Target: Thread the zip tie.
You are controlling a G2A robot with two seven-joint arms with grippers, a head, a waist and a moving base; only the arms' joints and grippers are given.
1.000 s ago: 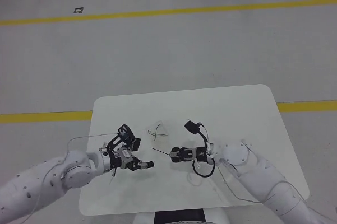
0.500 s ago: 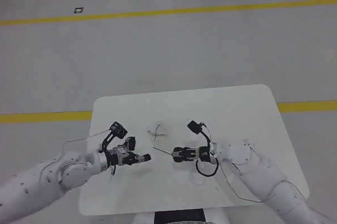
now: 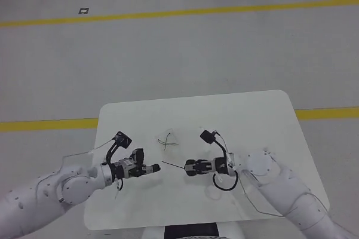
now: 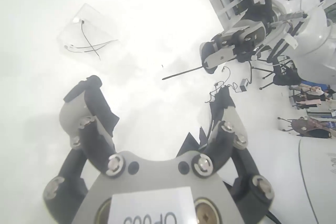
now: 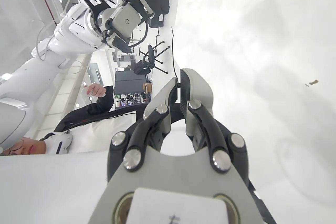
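Your right gripper (image 3: 188, 168) has its fingers pressed together on one end of the zip tie (image 3: 173, 165). The rest of the tie sticks out straight and free from the fingertips. Your left gripper (image 3: 155, 169) faces it with its fingers spread wide and nothing between them.

The relation that matters is the tie's long axis. It runs nearly along the line between the two grippers, with the free tip aimed at the left one but angled a little toward the far side of the table (image 3: 257, 119). The tip stops short of the left fingers, leaving a clear gap. I judge that the left arm, the only free one, has to close that gap, and the spread fingers need to straddle the tip rather than meet it head-on. The tie is so thin that I cannot tell which end carries the head, or how high the tip rides above the table.

For room, both grippers work over the near half of the table, with a wide strip of open table between them and the near edge. A clear packet (image 3: 168, 140) holding thin black strands lies just beyond the gap, apart from both grippers. The far half is open table.
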